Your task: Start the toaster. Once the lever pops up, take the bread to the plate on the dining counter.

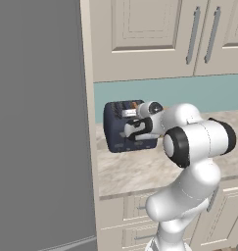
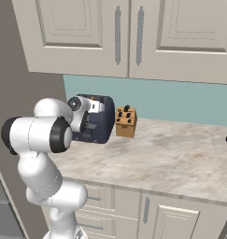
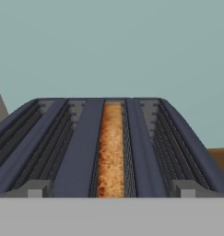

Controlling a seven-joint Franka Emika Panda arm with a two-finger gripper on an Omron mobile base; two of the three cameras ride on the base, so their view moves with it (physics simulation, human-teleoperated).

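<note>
Left base view: behind-left of the arm, facing the toaster (image 1: 121, 126) at mid-frame.
Right base view: behind-right, same toaster, left-centre.
Hand view: close above its slots.

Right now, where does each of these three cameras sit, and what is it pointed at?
Left base view: behind the arm, on its left, facing the toaster on the counter.
Right base view: behind, on its right, showing the same toaster and arm, plus a knife block.
Hand view: on the end effector, looking across the toaster's slots at the bread.

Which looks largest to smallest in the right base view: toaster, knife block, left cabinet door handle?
1. toaster, largest.
2. knife block.
3. left cabinet door handle: about as long as the block is tall, but much thinner.
</note>
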